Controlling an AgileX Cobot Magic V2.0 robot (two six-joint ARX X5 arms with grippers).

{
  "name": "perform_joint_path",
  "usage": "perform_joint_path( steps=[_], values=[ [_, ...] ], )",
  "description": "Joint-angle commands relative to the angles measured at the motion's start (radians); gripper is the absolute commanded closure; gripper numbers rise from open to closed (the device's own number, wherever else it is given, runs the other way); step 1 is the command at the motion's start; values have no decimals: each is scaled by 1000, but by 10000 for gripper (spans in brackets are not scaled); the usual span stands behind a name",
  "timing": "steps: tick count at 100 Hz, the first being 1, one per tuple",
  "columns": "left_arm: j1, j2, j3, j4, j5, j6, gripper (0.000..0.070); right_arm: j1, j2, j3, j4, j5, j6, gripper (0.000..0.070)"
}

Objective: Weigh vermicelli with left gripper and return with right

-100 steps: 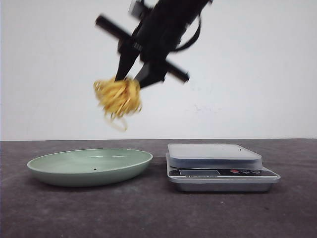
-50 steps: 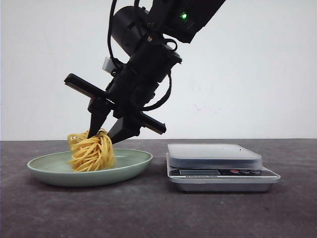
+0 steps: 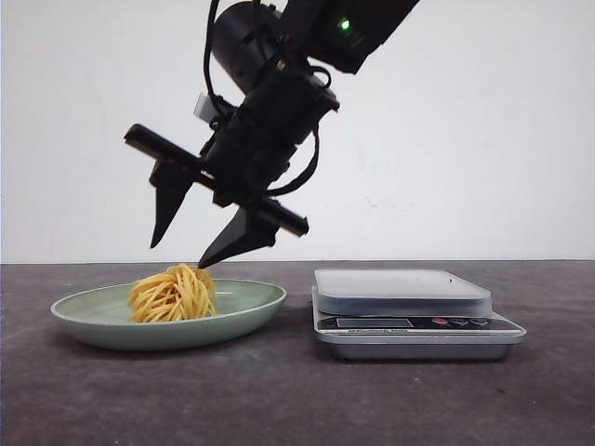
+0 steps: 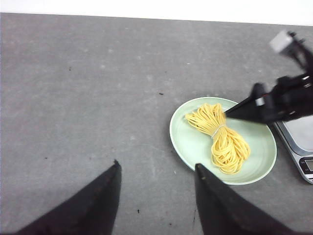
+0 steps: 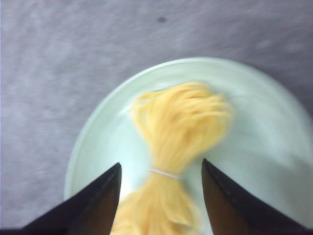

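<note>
The vermicelli (image 3: 173, 293), a yellow bundle tied with a thin band, lies loose in the pale green plate (image 3: 256, 305). My right gripper (image 3: 179, 254) hangs just above it, open and empty, its lower fingertip close over the strands. In the right wrist view the open right gripper (image 5: 161, 163) straddles the vermicelli (image 5: 181, 122) on the plate (image 5: 90, 134). My left gripper (image 4: 157, 164) is open and empty, well away from the plate (image 4: 182, 142), over bare table. That view also shows the vermicelli (image 4: 217, 137) and one of the right gripper's fingers (image 4: 254, 108).
A silver kitchen scale (image 3: 409, 307) with nothing on its platform stands right of the plate; its corner shows in the left wrist view (image 4: 298, 137). The dark grey table (image 3: 297, 400) runs to a white back wall.
The right gripper came down with the vermicelli from high above the plate, set it in the plate, opened, and lifted slightly off it.
</note>
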Motion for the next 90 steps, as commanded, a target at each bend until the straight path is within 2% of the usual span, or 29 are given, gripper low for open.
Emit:
perform_joint_path(
  steps=[1,37,55,69,90],
  values=[
    [-10,2,12,13,-5,10,429,-15,-71,31,-24,34,-95,381],
    [-10,2,12,52,-5,11,428,-58,-550,31,-299,221,-351,380],
    [-10,2,12,62,-5,10,428,-53,-803,31,-477,248,-381,380],
    [-10,2,12,116,-5,34,428,-53,-982,31,-619,370,-431,374],
    [-10,2,12,154,4,51,428,-53,-1210,31,-850,498,-418,359]
  ],
)
